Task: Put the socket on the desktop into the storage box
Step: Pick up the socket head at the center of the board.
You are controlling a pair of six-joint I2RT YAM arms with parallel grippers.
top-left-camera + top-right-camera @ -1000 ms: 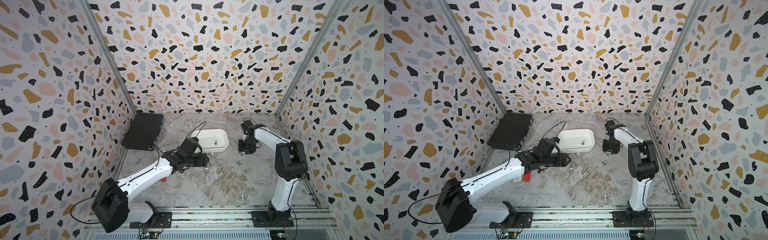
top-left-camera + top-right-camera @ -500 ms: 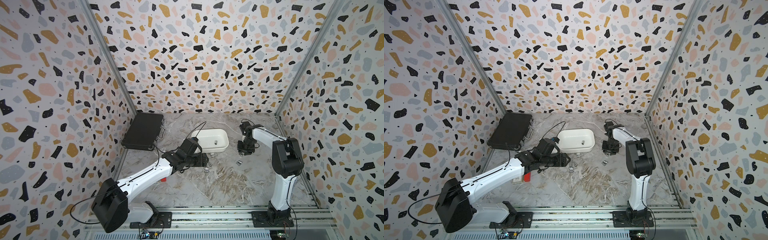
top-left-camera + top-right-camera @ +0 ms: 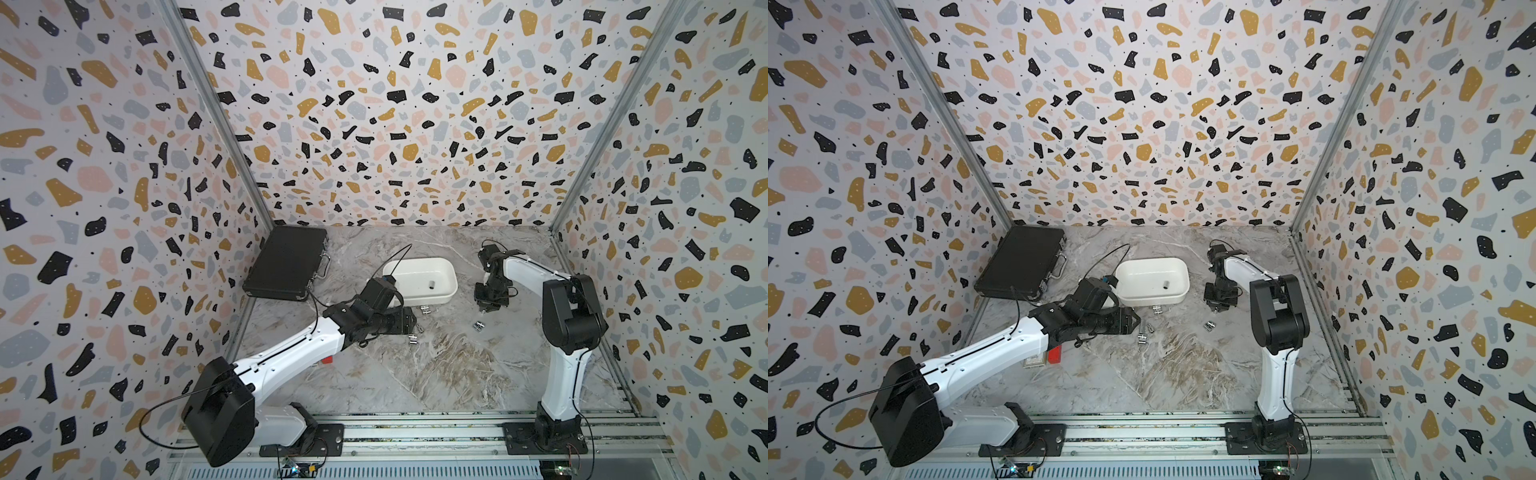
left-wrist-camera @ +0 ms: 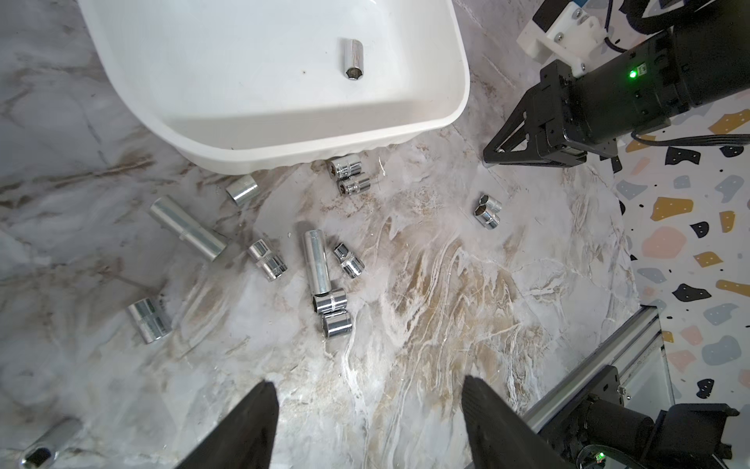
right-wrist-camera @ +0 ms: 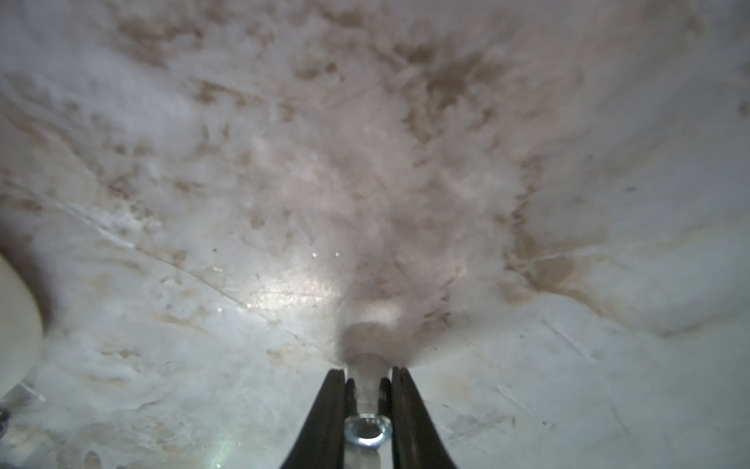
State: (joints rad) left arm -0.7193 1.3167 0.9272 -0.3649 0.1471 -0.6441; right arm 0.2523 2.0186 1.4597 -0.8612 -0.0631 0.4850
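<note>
Our right jaws are clenched on a small shiny metal socket (image 5: 367, 430), low over the grey marble tabletop (image 3: 436, 374), beside the white plastic storage box (image 3: 424, 300) near the far edge. Our left jaws are wide apart, holding nothing. One silver socket (image 4: 351, 59) lies in the box; many more shiny sockets (image 4: 316, 262) wait outside it.

The socket (image 5: 367, 390) is shiny chromed metal, the storage box (image 4: 284, 150) glossy white plastic, the desktop (image 4: 446, 345) smooth and marble-patterned.
</note>
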